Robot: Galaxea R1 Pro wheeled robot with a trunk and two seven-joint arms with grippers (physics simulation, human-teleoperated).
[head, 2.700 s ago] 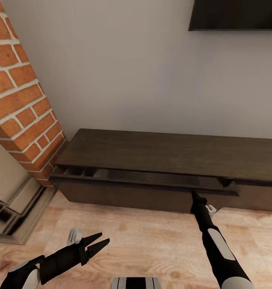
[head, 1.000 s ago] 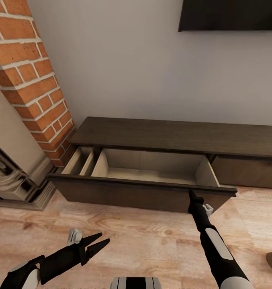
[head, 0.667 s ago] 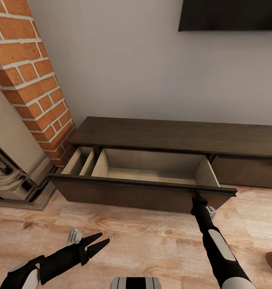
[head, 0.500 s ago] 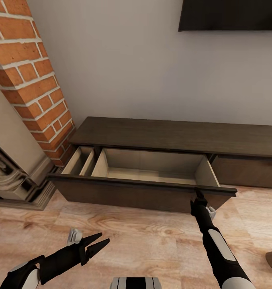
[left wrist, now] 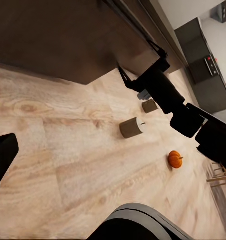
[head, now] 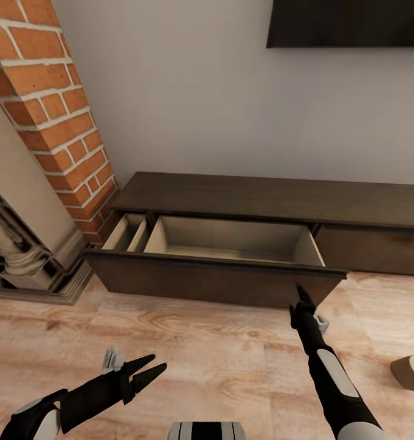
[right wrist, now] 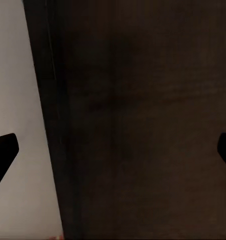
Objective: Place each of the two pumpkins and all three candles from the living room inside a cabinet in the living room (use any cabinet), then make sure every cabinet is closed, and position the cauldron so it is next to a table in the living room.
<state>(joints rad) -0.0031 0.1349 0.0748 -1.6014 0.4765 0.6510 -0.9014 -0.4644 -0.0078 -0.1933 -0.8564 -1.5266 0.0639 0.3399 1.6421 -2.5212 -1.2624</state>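
Since the earlier frames the right claw [head: 303, 296] has released the drawer edge and backed off; its fingers read spread, empty. Left claw [head: 150, 370]: parted, empty. The cabinet [head: 274, 198] drawer stands open, bare. Floor count: two candles [left wrist: 132, 127], one pumpkin [left wrist: 175, 159]. Risk: the base could knock a standing candle while turning.

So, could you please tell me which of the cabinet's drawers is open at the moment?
The long left drawer next to the brick fireplace is pulled out, its pale interior showing; the right drawer is shut, flush under the top.
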